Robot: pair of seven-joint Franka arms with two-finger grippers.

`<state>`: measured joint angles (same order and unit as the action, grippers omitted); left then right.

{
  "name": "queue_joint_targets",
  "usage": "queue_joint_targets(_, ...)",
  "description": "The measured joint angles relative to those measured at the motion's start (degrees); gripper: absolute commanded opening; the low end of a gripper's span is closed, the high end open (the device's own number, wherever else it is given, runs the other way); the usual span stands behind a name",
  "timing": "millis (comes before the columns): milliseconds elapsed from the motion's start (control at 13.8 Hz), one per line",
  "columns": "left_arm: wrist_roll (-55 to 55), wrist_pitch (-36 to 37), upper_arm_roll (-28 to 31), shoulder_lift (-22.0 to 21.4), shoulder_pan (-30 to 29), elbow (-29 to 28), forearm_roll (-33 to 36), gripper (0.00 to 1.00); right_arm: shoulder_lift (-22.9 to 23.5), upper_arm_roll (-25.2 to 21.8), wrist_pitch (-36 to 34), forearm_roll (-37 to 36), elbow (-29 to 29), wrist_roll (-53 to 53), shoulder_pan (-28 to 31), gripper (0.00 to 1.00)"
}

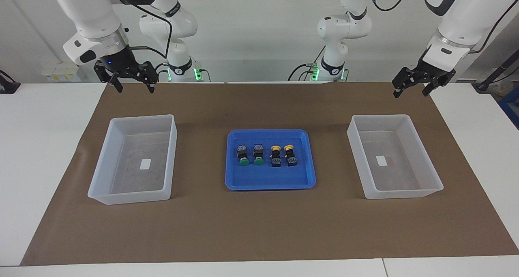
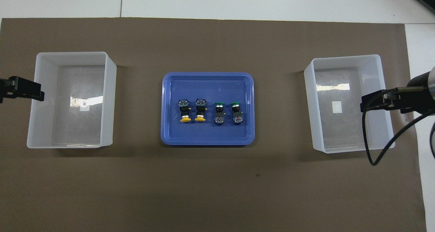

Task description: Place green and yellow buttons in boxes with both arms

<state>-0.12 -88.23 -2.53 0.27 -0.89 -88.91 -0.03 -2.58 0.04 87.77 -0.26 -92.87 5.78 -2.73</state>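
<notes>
Two green buttons (image 1: 251, 155) (image 2: 228, 112) and two yellow buttons (image 1: 282, 155) (image 2: 192, 113) lie in a row in a shallow blue tray (image 1: 269, 183) (image 2: 207, 140) at mid-table. One empty translucent box (image 1: 134, 196) (image 2: 384, 123) stands toward the right arm's end. The other box (image 1: 399, 194) (image 2: 32, 123) stands toward the left arm's end. My right gripper (image 1: 136, 86) (image 2: 373, 101) hangs open and empty, high over the mat by its box. My left gripper (image 1: 410, 91) (image 2: 30, 91) hangs open and empty, high over the mat by the other box.
A brown mat (image 1: 259, 228) (image 2: 217, 191) covers most of the white table (image 1: 40, 147). A black cable (image 2: 370, 147) loops down from the right arm over its box's outer corner. Each box has a small white label (image 1: 145, 164) on its floor.
</notes>
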Motion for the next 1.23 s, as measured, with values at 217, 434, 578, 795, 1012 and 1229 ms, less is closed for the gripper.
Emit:
queue_joint_targets(217,-0.2,-0.4,-0.4,0.0,2.2,-0.2,-0.2,1.00,0.0,0.0,0.0,0.0,0.0,0.0,-0.1,1.00)
queue_joint_targets(434,-2.9,-5.0,-0.7,0.2,5.8,-2.8,-1.4,1.00,0.0,0.0,0.1,0.0,-0.1,0.1,-0.2,1.00)
queue_joint_targets(578,-3.9,-8.9,-0.7,0.4,7.4,-5.6,-3.8,1.00,0.0,0.0,0.4,0.0,-0.3,0.1,-0.2,1.00)
queue_joint_targets(795,-6.4,-15.6,-0.7,1.3,9.4,-10.2,-7.3,1.00,0.0,0.1,1.7,0.0,-1.2,0.2,-0.6,1.00)
queue_joint_targets(1012,-10.7,-24.0,-0.8,3.5,12.9,-14.2,-10.1,1.00,-0.1,0.2,5.4,0.0,-3.5,0.2,-1.6,1.00)
queue_joint_targets(1229,-13.7,-33.8,-0.8,5.2,16.2,-19.2,-13.9,1.00,-0.1,0.3,8.3,0.0,-4.9,0.6,-2.4,1.00)
